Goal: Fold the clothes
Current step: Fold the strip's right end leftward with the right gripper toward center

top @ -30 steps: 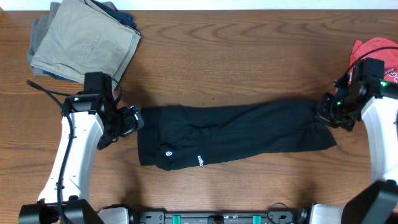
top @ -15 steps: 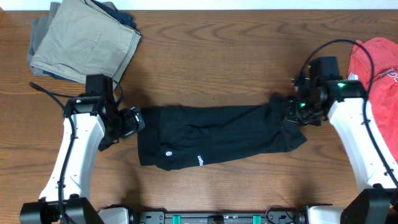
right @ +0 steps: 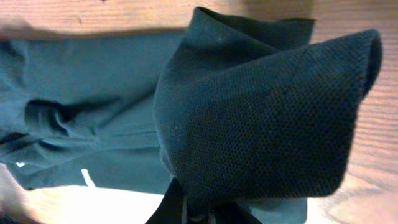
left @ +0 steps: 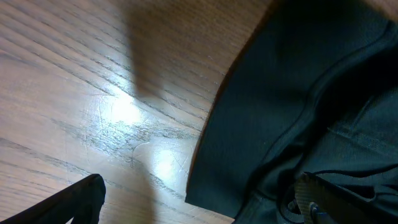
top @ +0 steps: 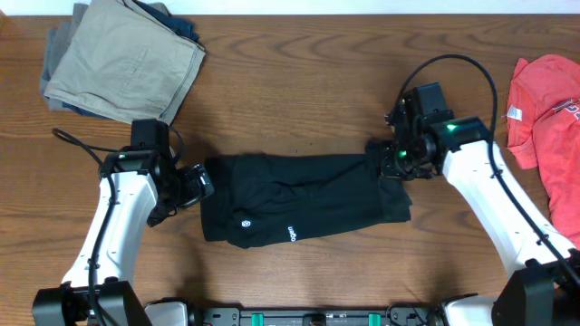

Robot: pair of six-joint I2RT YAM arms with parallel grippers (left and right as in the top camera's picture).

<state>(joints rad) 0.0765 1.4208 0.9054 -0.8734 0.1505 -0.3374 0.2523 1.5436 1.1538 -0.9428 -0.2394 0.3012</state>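
The black clothes (top: 290, 204) are stretched out sideways mid-tabletop (top: 299, 91), with the right end raised off the wood and bunched up. The right gripper (top: 384, 161) has its jaws clamped on that raised end. The left gripper (top: 196, 183) sits right at the left hem, jaws wide apart, gripping nothing.

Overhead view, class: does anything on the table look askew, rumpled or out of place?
The black garment is bunched up at its right end, pinched in the right fingers, so it looks part-folded, not faulty. The red T-shirt lies rumpled at the right edge of the table. Nothing looks spilled or damaged.
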